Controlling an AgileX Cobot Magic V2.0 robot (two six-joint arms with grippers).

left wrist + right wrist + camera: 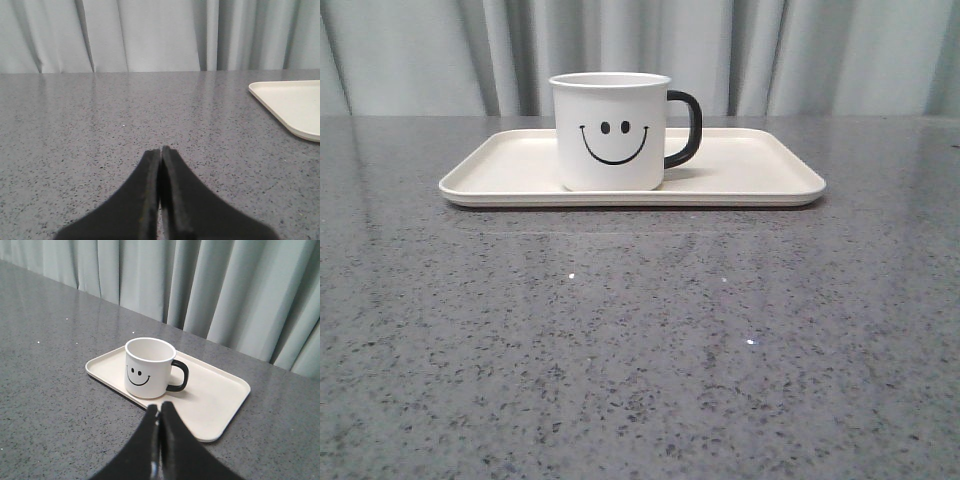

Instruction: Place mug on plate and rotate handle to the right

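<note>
The white mug (610, 130) with a black smiley face stands upright on the cream plate (750, 165), left of the plate's middle. Its black handle (685, 128) points right. The right wrist view shows the mug (148, 367), its handle (179, 376) and the plate (215, 395) from a distance. My right gripper (160, 406) is shut and empty, well back from the plate. My left gripper (161, 151) is shut and empty over bare table, with a corner of the plate (292, 102) off to one side. Neither gripper shows in the front view.
The grey speckled tabletop (640, 340) stretches in front of the plate. A pale pleated curtain (800, 50) hangs behind the table's far edge.
</note>
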